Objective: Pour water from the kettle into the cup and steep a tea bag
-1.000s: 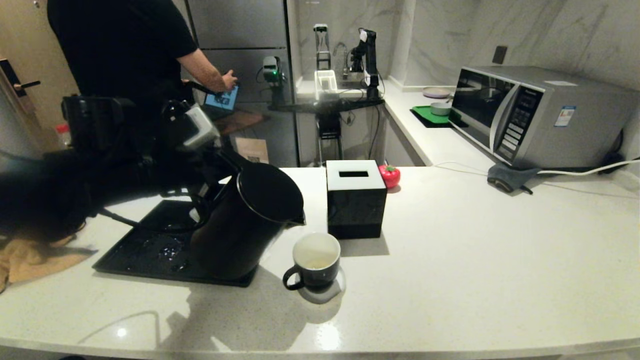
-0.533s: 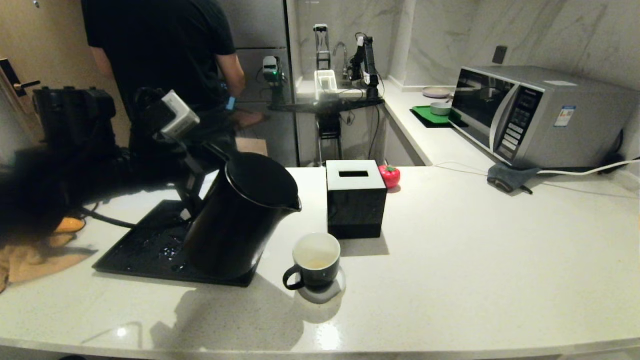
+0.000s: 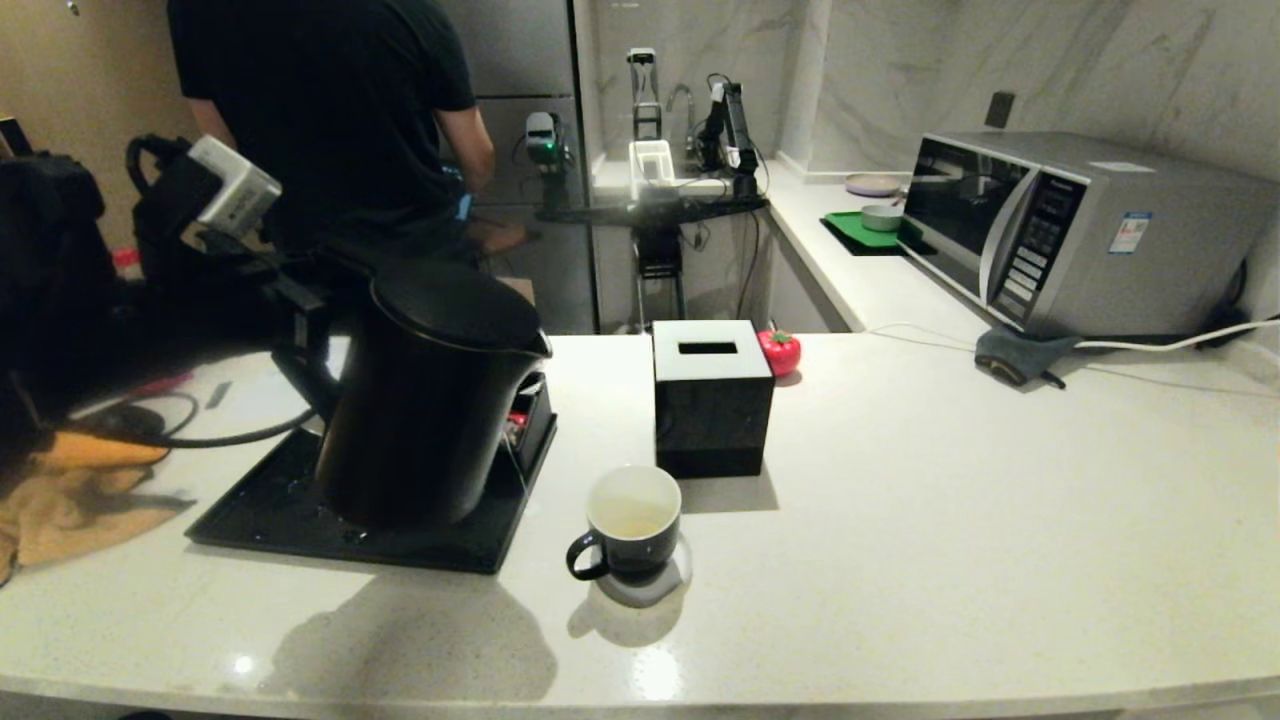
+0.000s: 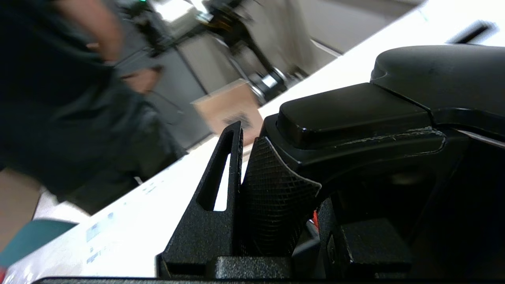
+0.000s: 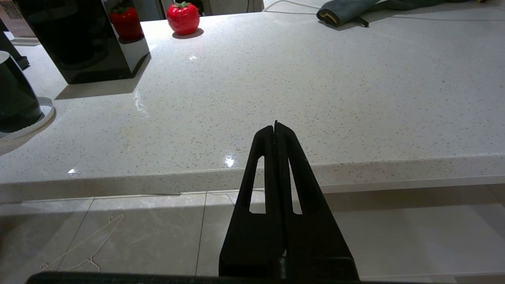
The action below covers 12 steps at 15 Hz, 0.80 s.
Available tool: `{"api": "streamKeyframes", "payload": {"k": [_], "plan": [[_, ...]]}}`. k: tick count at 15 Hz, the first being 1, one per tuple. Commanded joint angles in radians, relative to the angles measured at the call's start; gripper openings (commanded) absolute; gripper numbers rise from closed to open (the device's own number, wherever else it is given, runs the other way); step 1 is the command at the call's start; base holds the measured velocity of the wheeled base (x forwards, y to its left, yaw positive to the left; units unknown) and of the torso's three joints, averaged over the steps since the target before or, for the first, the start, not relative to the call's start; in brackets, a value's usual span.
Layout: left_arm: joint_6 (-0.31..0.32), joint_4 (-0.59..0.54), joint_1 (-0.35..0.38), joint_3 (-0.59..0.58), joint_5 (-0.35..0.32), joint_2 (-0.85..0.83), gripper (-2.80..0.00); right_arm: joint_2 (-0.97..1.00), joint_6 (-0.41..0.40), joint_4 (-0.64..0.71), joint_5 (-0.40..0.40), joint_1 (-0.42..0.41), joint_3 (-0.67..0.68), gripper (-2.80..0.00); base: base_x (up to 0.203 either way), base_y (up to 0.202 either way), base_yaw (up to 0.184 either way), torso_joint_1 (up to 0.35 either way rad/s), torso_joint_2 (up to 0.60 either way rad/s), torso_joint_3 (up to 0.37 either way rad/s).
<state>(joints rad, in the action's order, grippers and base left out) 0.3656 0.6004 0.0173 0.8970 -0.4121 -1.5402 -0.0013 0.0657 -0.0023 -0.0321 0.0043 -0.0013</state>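
The matte black kettle [image 3: 420, 400] is still somewhat tilted over the black tray [image 3: 250, 515], its spout pointing towards the cup. My left gripper [image 3: 303, 345] is shut on the kettle's loop handle [image 4: 355, 118] from behind; in the left wrist view the left gripper [image 4: 252, 146] has one textured pad [image 4: 268, 185] pressed against the handle. The dark cup [image 3: 632, 520] with its white inside stands on a round coaster to the right of the tray, with a little pale liquid in its bottom. No stream of water shows. The tea bag is out of view. My right gripper [image 5: 276, 127] is shut and empty, low before the counter's front edge.
A black tissue box [image 3: 710, 395] stands just behind the cup, with a red tomato-shaped thing [image 3: 779, 351] beside it. A microwave [image 3: 1060, 230] and a grey cloth [image 3: 1020, 355] are at the far right. A person in black [image 3: 330, 100] stands behind the counter; a tan cloth [image 3: 60, 505] lies at the left.
The kettle has swung partly back from its tilt towards the cup and moved left over the tray, my left arm with it. The cup has stayed put.
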Motion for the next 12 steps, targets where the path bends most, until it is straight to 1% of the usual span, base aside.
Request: {"api": "streamKeyframes", "payload": {"k": [1, 3, 7, 9, 12], "plan": [[-0.049, 0.072, 0.055, -0.042, -0.001, 0.025, -2.8, 0.001, 0.0, -0.001, 0.0, 0.0, 0.0, -2.8, 0.0, 0.0, 0.0, 0.0, 0.0, 0.0], [-0.101, 0.149, 0.104, -0.075, -0.001, 0.036, -2.8, 0.001, 0.0, -0.001, 0.0, 0.0, 0.001, -2.8, 0.0, 0.0, 0.0, 0.0, 0.0, 0.0], [-0.195, 0.248, 0.203, -0.128, -0.001, 0.059, -2.8, 0.001, 0.0, -0.001, 0.0, 0.0, 0.0, -2.8, 0.0, 0.0, 0.0, 0.0, 0.0, 0.0], [-0.238, 0.304, 0.268, -0.155, 0.001, 0.059, -2.8, 0.001, 0.0, -0.001, 0.0, 0.0, 0.0, -2.8, 0.0, 0.0, 0.0, 0.0, 0.0, 0.0], [-0.28, 0.344, 0.35, -0.179, 0.006, 0.055, -2.8, 0.001, 0.0, -0.001, 0.0, 0.0, 0.0, -2.8, 0.0, 0.0, 0.0, 0.0, 0.0, 0.0]]}}
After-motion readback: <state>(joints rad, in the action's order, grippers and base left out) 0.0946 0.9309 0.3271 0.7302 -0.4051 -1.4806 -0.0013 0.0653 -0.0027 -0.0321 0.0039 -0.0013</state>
